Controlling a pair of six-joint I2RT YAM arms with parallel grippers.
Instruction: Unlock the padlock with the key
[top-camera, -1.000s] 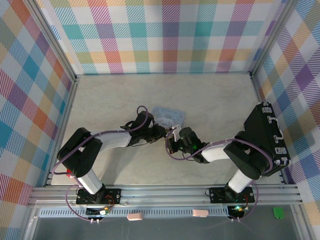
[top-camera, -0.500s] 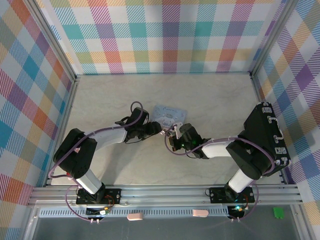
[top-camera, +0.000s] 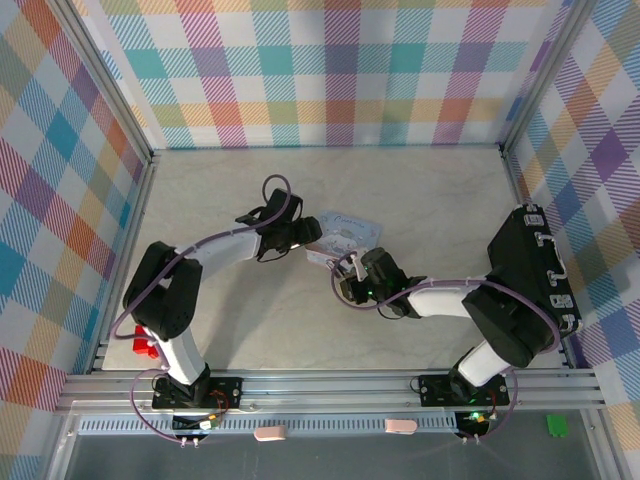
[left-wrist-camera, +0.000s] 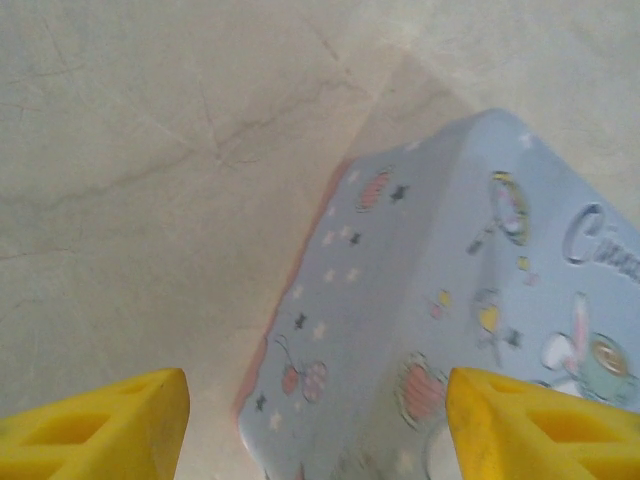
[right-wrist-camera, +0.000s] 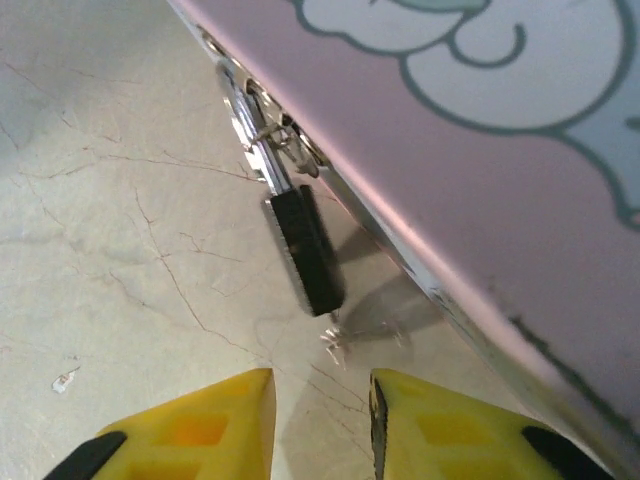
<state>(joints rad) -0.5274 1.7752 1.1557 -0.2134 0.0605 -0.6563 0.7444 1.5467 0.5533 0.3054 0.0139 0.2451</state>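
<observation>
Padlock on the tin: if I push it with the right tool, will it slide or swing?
The padlock, hooked by its thin shackle to the tin's edge, will probably pivot about that hook rather than slide free. Its body looks small and smooth, so it is likely slippery to pinch. The tin lies loose, so it may shift too.

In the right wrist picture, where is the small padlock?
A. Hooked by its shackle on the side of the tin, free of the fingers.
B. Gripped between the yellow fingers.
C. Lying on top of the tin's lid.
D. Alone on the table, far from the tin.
A: the padlock has its silver shackle hooked at the pink side of the tin, and the right gripper stands short of it, with nothing between its fingers.
</observation>
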